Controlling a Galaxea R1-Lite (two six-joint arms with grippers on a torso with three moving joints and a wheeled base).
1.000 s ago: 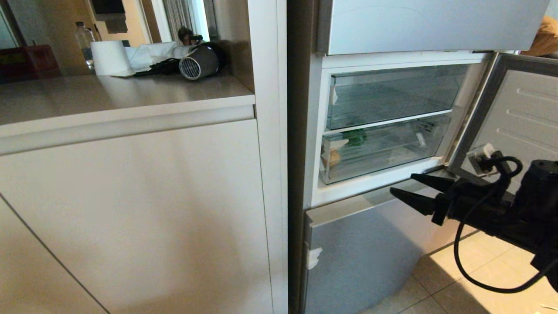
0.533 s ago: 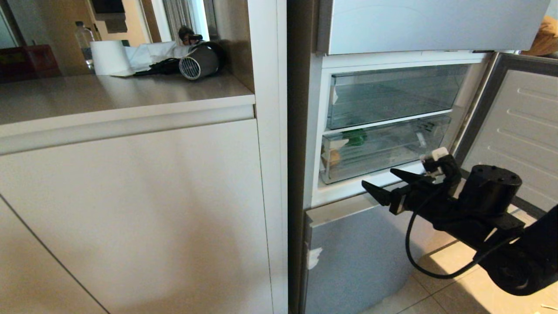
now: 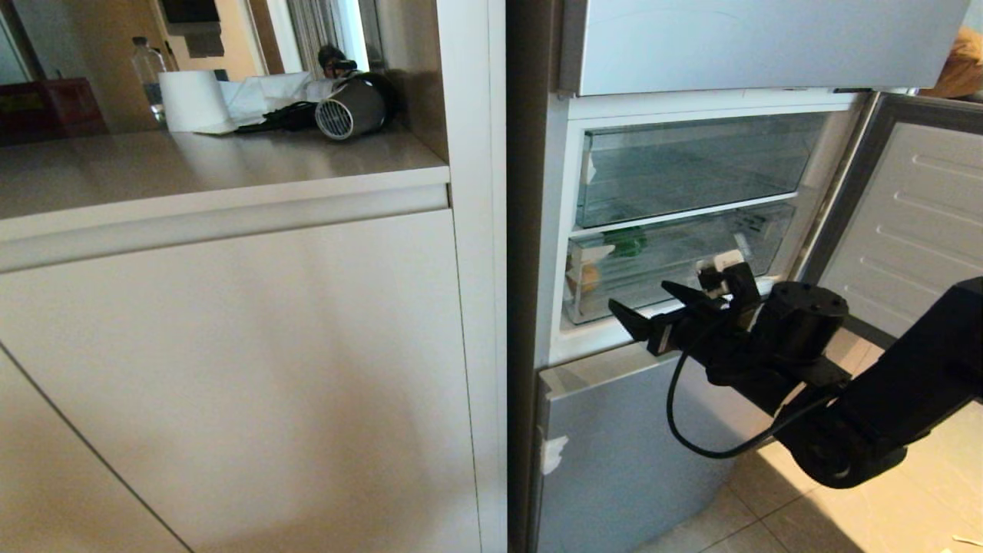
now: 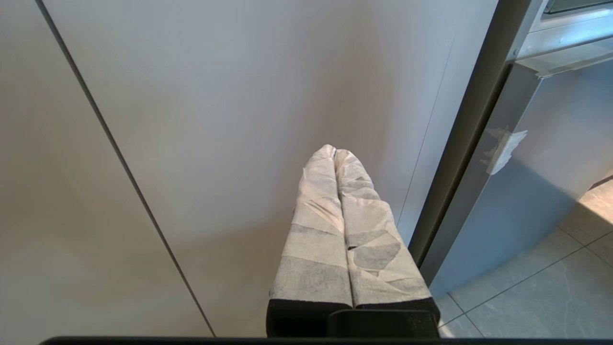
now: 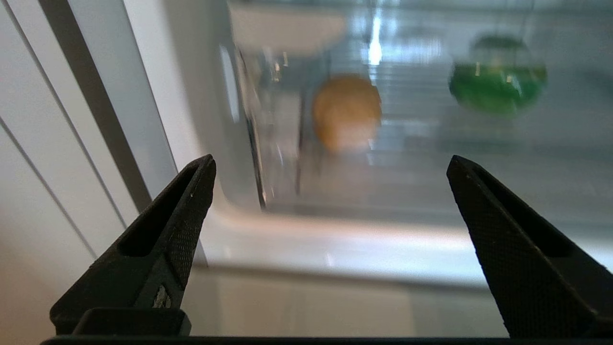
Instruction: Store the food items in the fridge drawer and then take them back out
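My right gripper (image 3: 641, 307) hangs with its fingers spread wide and empty, just in front of the lower clear bin (image 3: 676, 265) of the open fridge. Through the bin's front I see the tan potato (image 5: 347, 112) at its left end and the green pepper (image 5: 498, 76) further in — both blurred, apparently resting on the bin floor. My left gripper (image 4: 334, 152) — fingers pressed together — idles by the cabinet (image 4: 239, 120).
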